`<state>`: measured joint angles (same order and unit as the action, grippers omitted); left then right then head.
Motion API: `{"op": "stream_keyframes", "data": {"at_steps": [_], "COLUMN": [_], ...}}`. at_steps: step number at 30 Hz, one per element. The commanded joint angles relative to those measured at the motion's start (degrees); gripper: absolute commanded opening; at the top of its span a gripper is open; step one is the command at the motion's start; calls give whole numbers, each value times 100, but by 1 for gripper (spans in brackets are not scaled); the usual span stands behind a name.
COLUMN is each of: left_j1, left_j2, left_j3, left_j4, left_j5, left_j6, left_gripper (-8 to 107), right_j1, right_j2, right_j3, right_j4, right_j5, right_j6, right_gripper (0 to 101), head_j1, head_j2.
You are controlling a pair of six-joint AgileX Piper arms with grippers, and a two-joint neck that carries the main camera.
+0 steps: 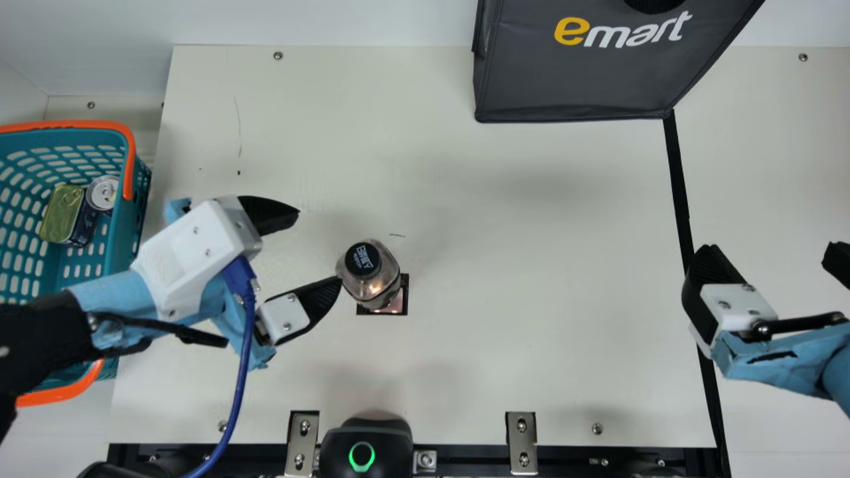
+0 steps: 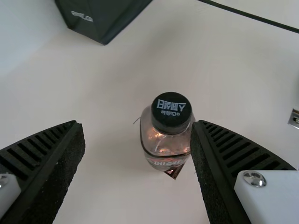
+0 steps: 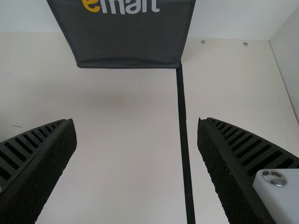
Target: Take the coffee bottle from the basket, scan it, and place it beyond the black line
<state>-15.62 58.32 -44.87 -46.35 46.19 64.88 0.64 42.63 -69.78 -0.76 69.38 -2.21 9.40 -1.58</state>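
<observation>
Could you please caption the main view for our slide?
A coffee bottle stands beside the open left gripper, short of the black line on the table.

Gray bag [image 1: 578, 73], 2 cans [image 1: 103, 192]

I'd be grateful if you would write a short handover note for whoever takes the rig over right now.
Left gripper: open, one finger right beside the coffee bottle.
Right gripper: open, near the black line.
Bottle: on the table, by the small dark-edged square.
Done: bottle out of the basket.
Scan: cannot tell whether done.
Left: confirm the scan, then place it beyond the line.
</observation>
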Motion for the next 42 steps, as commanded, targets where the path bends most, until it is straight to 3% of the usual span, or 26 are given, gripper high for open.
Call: {"op": "stream_keyframes", "data": {"at_steps": [1, 14, 24, 42], "left_j1": [9, 15, -101, -596], "left_j2": [-106, -788, -1179, -1230], "left_j3": [53, 433, 559, 552], "left_j4": [105, 960, 1491, 1854], "left_j5": [-75, -516, -565, -706], "left_j6": [-140, -1288, -2084, -2682], "left_gripper": [90, 90, 90, 90], "right_j1": [0, 0, 0, 0], "right_j2": [0, 0, 0, 0], "right_j3": [0, 0, 0, 0], "right_j4": [0, 0, 0, 5], "right_j5": [0, 0, 0, 0], "right_j6": [0, 0, 0, 0], "right_gripper": [91, 91, 91, 91], "head_j1": [-148, -148, -148, -148], "head_j2": [0, 0, 0, 0]}}
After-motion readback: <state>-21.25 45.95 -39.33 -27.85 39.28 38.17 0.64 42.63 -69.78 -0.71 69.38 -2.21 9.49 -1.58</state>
